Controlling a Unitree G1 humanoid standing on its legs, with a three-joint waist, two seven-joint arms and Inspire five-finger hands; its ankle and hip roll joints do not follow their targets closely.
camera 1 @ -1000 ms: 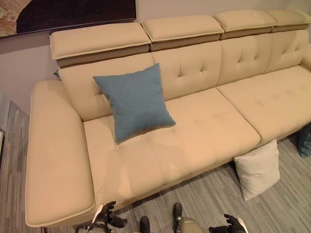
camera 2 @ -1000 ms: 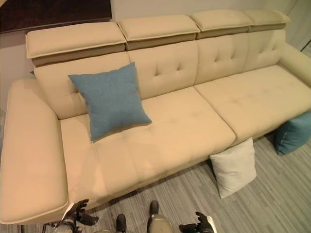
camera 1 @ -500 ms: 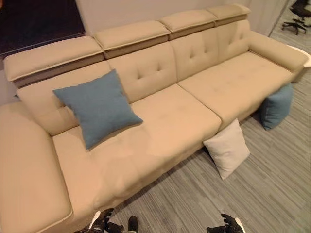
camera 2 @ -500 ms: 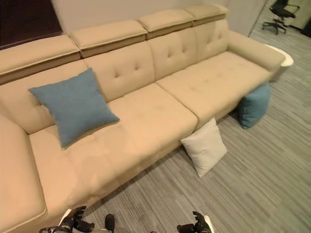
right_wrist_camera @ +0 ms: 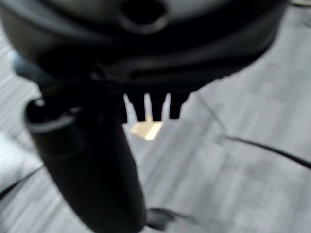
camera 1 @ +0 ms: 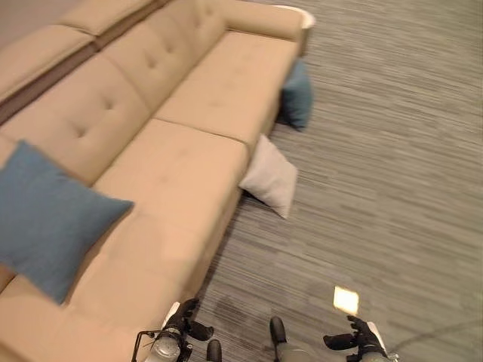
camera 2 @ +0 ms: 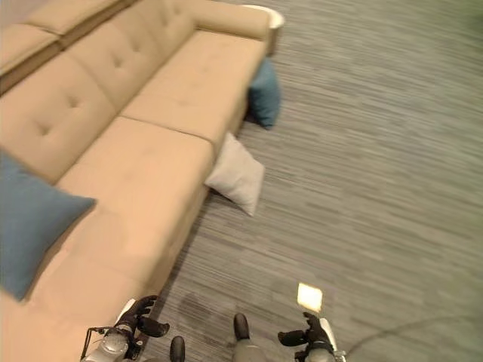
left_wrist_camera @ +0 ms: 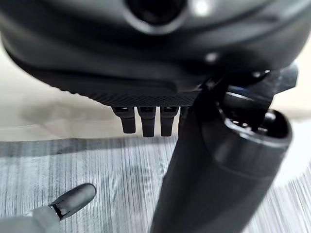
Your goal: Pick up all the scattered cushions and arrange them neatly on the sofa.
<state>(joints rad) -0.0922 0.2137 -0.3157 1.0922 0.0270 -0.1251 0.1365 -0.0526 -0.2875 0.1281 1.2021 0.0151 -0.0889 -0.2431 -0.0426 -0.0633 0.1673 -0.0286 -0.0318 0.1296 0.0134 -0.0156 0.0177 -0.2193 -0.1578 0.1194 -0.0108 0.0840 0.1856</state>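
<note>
A long beige sofa (camera 1: 175,162) runs along the left. A blue cushion (camera 1: 45,219) leans on its backrest at the near end. On the grey carpet, a white cushion (camera 1: 270,175) leans against the sofa's front. Further along, a teal cushion (camera 1: 297,94) stands on the floor by the far seat. My left hand (camera 1: 185,320) hangs low beside the sofa's front edge, open and empty, with its fingers (left_wrist_camera: 144,119) straight. My right hand (camera 1: 362,337) hangs over the carpet, also open and empty, its fingers (right_wrist_camera: 153,107) straight.
A small white round table (camera 1: 302,13) stands past the sofa's far armrest. A bright patch of light (camera 1: 346,299) lies on the carpet near my right hand. Wide grey carpet (camera 1: 392,151) spreads to the right of the sofa.
The whole view has swung to the right and down, so the sofa now runs diagonally at the left. The cushions have not moved. Both hands stay low and empty.
</note>
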